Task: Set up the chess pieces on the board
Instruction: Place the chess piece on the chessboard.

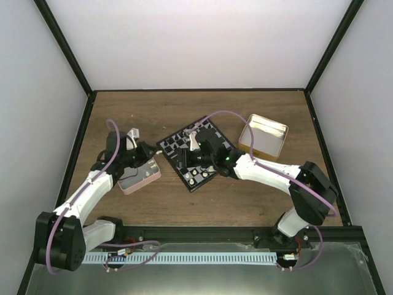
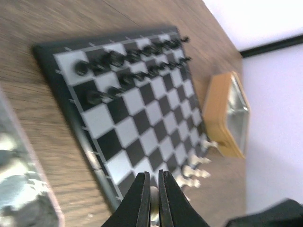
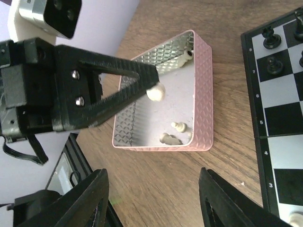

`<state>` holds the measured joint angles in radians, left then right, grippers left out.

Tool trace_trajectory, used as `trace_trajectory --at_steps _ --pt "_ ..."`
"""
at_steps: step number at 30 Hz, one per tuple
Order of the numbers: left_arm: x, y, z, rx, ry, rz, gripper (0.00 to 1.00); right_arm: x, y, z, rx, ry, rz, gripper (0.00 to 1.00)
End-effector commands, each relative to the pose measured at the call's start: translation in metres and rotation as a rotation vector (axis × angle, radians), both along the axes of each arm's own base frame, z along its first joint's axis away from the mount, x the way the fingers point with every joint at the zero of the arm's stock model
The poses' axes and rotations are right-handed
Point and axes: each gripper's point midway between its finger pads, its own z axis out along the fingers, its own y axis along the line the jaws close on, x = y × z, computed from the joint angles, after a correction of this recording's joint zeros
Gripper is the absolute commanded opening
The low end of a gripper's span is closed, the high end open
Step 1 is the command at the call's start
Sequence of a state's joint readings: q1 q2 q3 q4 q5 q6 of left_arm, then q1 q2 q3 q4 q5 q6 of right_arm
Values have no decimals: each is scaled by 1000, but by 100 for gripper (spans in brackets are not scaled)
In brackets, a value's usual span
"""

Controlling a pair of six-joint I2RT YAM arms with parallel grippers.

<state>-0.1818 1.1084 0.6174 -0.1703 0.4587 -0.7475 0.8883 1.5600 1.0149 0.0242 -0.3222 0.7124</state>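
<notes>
While the left claw (image 3: 152, 87) pinches a chess piece (image 3: 155, 92) at the board's left edge, the right claw (image 3: 151, 203) (nearby) stands spread.

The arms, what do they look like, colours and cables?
The left arm and right arm have white shells, black joints and a looping lilac cable each. The left pincer and right pincer are black; the left's fingers taper to narrow tips.

Bare table (image 1: 153, 110) open behind the board (image 1: 174, 145), right arm (image 1: 264, 172) across the board, left gripper (image 2: 154, 178) with a chess piece (image 3: 155, 92) at the board's left edge, gold tin (image 1: 264, 138) beside.
</notes>
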Motion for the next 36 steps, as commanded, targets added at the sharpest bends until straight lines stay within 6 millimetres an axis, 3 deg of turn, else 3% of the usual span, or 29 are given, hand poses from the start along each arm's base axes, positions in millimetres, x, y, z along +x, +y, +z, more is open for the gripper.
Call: trace_trajectory --at_steps 1,9,19,31,36 --pt "-3 -37 35 -173 -37 -128 4 7 14 25 78 -11 -16 54" --pt "-13 -70 32 -222 -2 -228 4 23 16 18 44 4 -92 47" --pt "-15 -73 26 -225 14 -243 4 30 8 9 3 -6 -143 29" --pt "-13 -73 27 -226 10 -232 4 20 2 -2 -28 16 -114 30" --pt "-13 -74 26 -233 19 -234 4 19 2 0 -17 12 -109 20"
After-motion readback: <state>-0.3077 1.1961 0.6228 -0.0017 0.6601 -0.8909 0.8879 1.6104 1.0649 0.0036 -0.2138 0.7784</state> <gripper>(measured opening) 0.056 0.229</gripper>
